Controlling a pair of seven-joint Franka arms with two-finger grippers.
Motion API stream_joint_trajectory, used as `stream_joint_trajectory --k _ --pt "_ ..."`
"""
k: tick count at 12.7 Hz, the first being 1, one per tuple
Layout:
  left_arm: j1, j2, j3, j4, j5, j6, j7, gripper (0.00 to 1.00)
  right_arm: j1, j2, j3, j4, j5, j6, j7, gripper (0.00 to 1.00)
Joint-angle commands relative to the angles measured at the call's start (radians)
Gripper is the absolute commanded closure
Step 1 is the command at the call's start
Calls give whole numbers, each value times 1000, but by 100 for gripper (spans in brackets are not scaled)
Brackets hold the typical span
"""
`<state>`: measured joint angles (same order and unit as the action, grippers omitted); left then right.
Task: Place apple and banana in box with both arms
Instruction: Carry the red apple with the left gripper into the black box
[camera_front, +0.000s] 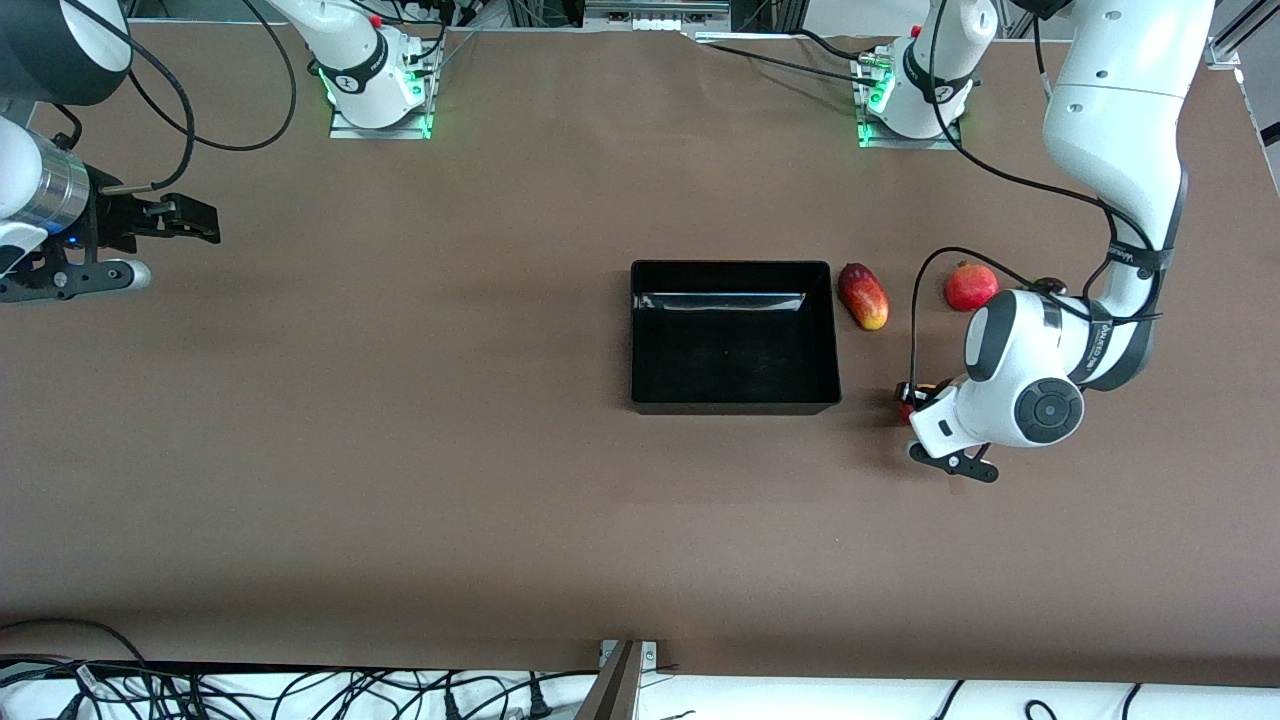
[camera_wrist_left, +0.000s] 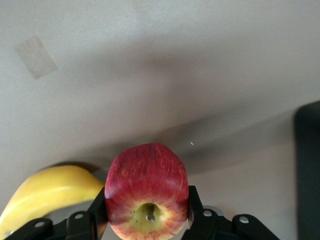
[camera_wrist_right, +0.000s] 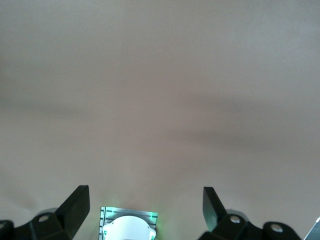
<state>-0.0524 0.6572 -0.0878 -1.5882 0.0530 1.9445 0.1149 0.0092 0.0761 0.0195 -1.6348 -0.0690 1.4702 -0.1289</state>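
Red and yellow, the apple (camera_wrist_left: 146, 192) sits pinched between the two fingers of the left hand (camera_wrist_left: 146, 212), low by the brown surface (camera_front: 400, 450), near the corner of the black box (camera_front: 733, 395) (toward the left arm's end). Beside it lies the banana (camera_wrist_left: 47, 192). The right hand (camera_wrist_right: 146, 210) waits with fingers spread wide, up over the right arm's end.
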Motion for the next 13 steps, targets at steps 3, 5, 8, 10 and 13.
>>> stream_joint_trajectory --k 3,5,8,10,13 --pt "-44 -171 -56 34 -120 -232 -89 100 3 -7 0 1 -3 -13 -15 0" --pt "-46 -209 -87 16 -218 -248 -122 100 3 -6 0 1 -3 -13 -15 0" --pt "-46 -223 -208 4 -228 -187 -298 100 3 -6 0 1 -3 -13 -15 0" --pt "-52 -222 -277 -48 -222 -68 -403 100 2 -6 0 1 -3 -13 -15 0" --pt "-171 -183 -285 -94 -208 95 -584 100 2 -7 0 1 -2 -16 -17 0"
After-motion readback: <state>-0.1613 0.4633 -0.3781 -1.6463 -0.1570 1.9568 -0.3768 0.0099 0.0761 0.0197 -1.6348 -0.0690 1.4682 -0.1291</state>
